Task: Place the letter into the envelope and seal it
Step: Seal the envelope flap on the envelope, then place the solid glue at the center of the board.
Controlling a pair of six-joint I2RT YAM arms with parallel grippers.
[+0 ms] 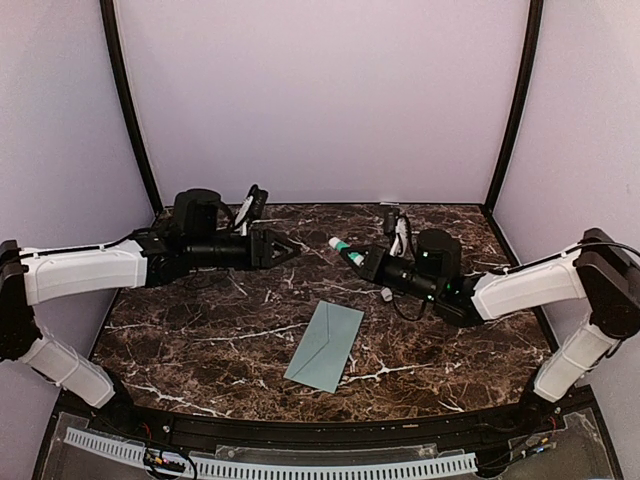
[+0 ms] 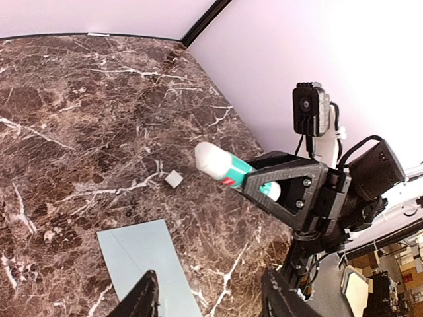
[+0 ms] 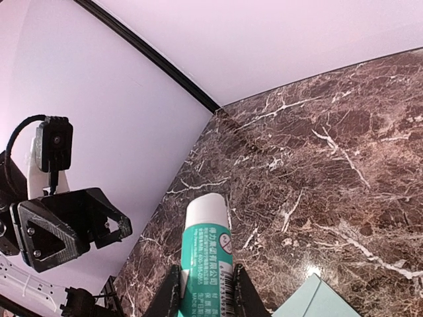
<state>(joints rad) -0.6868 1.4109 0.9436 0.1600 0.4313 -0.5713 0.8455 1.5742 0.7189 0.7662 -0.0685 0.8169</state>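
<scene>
The pale teal envelope (image 1: 325, 346) lies flat on the marble table (image 1: 200, 340), near the front middle, its flap side showing. The letter is out of view. My right gripper (image 1: 366, 263) hovers above the table's back middle, shut on a teal glue stick (image 1: 346, 251) whose white end points left. The right wrist view has the glue stick (image 3: 206, 251) clamped between the fingers, with an envelope corner (image 3: 317, 300) below. My left gripper (image 1: 285, 250) faces it from the left, open and holding nothing. The left wrist view looks down past the left gripper (image 2: 211, 284) at the envelope (image 2: 142, 264).
A small pale square piece (image 1: 386, 294) lies on the marble under the right gripper, also visible in the left wrist view as a square piece (image 2: 173, 178). White walls with black corner posts (image 1: 130, 110) enclose the table at the back and sides.
</scene>
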